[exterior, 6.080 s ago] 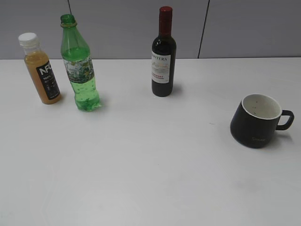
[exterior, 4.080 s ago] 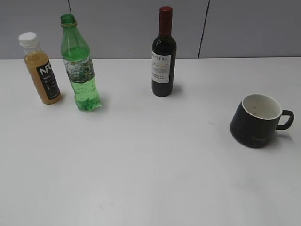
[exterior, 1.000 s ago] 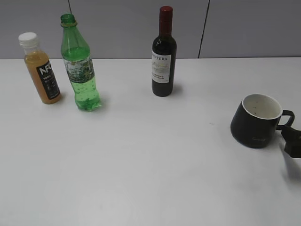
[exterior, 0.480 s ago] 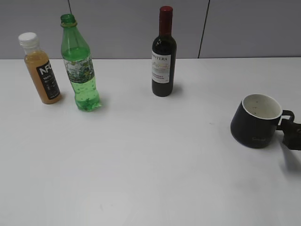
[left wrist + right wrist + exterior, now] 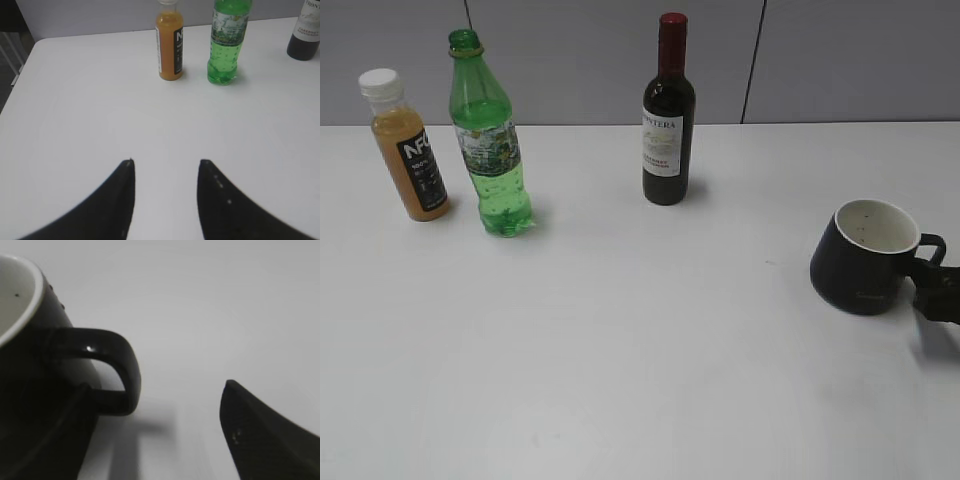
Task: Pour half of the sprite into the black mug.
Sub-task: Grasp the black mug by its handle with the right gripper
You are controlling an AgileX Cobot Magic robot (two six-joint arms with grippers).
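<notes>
The sprite [image 5: 490, 140], a tall green bottle with a green cap, stands upright at the far left of the white table; it also shows in the left wrist view [image 5: 227, 45]. The black mug [image 5: 865, 258] stands at the right, white inside, its handle [image 5: 112, 370] pointing right. My right gripper [image 5: 942, 292] is low on the table right next to the handle. In the right wrist view it [image 5: 155, 387] is open, with the handle between its fingers, close to the left one. My left gripper [image 5: 166, 167] is open and empty above bare table, well short of the sprite.
An orange juice bottle [image 5: 410, 150] with a white cap stands just left of the sprite. A dark wine bottle [image 5: 668, 120] with a red cap stands at the back middle. A grey wall runs behind the table.
My right gripper has come into the exterior view from the right edge and moved up to the mug's handle. The bottles and the mug have not moved.
</notes>
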